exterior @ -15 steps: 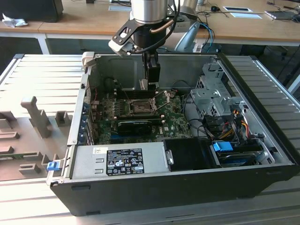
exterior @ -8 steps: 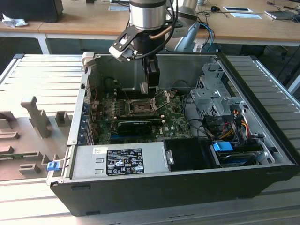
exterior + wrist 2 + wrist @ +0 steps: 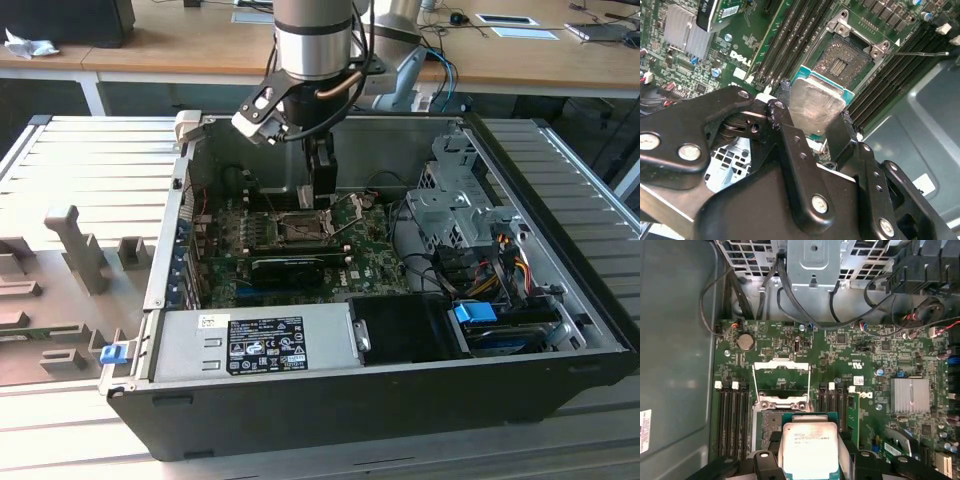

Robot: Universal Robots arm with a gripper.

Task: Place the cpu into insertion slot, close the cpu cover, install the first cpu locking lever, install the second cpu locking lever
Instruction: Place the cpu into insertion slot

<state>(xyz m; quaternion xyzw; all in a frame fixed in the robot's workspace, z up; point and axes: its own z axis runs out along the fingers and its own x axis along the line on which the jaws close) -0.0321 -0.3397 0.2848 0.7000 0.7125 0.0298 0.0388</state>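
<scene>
Now | tool (image 3: 814, 114) clamps cpu (image 3: 817, 102) | insertion slot (image 3: 845, 59) near | memory slots (image 3: 790, 35) flanking

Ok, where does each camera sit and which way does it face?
Exterior view: off the arm, looking down into the open case; arm and pincer show.
First wrist view: on the arm, facing the motherboard; pincer fingers show.
Second wrist view: on the arm, facing the insertion slot; pincer linkage shows.
Both wrist views share the cpu, clamped in the pincer.

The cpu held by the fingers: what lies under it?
The insertion slot on the green motherboard lies below the cpu. The second wrist view shows its contact field bare; in the first wrist view the cpu covers part of it.
</scene>
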